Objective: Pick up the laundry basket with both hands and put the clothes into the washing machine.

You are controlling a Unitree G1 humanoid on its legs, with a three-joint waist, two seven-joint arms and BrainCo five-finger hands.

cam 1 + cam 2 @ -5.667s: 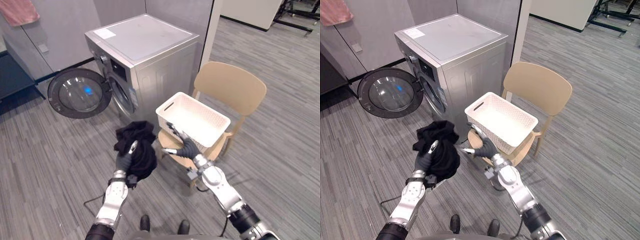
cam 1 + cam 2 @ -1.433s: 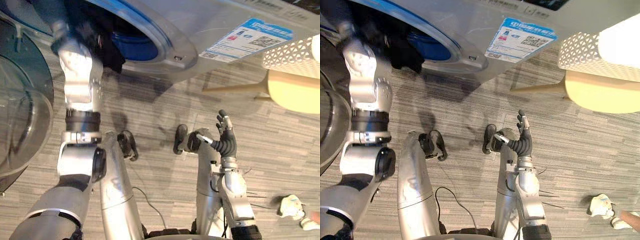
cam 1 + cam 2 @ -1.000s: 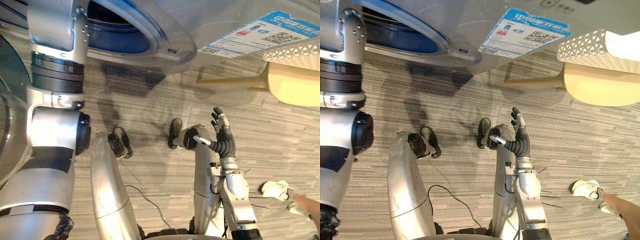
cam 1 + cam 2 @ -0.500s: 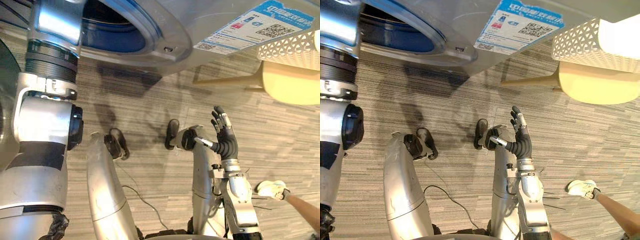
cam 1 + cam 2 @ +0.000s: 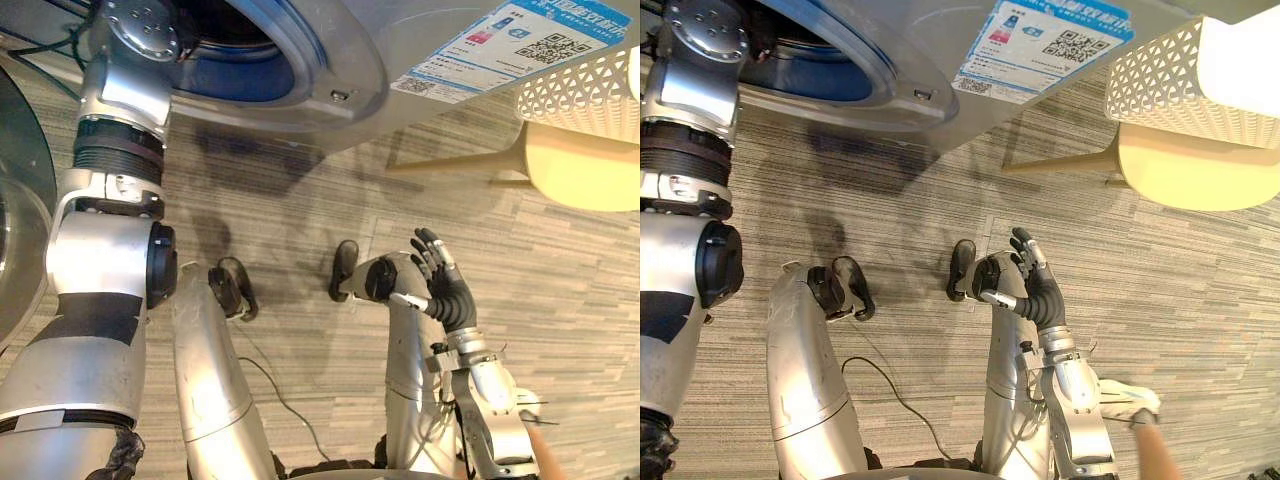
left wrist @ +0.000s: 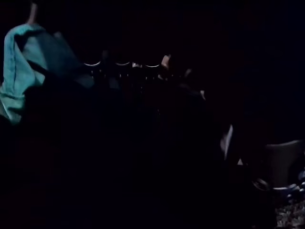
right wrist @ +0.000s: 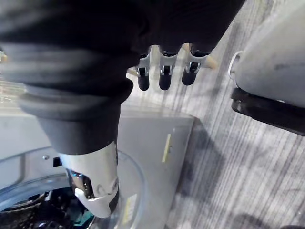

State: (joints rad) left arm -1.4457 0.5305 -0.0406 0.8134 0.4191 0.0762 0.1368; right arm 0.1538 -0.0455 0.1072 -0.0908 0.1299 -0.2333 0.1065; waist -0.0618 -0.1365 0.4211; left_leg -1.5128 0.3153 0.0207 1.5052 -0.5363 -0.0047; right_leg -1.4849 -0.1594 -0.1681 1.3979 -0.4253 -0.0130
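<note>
The right hand [image 5: 447, 297] has sunk a long way, fingers loosely spread, empty. The left hand [image 6: 122, 65] (grip unreadable) is inside the round-mouthed silver washing machine [image 5: 345, 60].

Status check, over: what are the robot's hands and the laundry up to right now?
Left arm deep in washer drum, teal cloth inside. Right robot hand open above floor. Basket on chair. Person's shoe near right arm.
</note>
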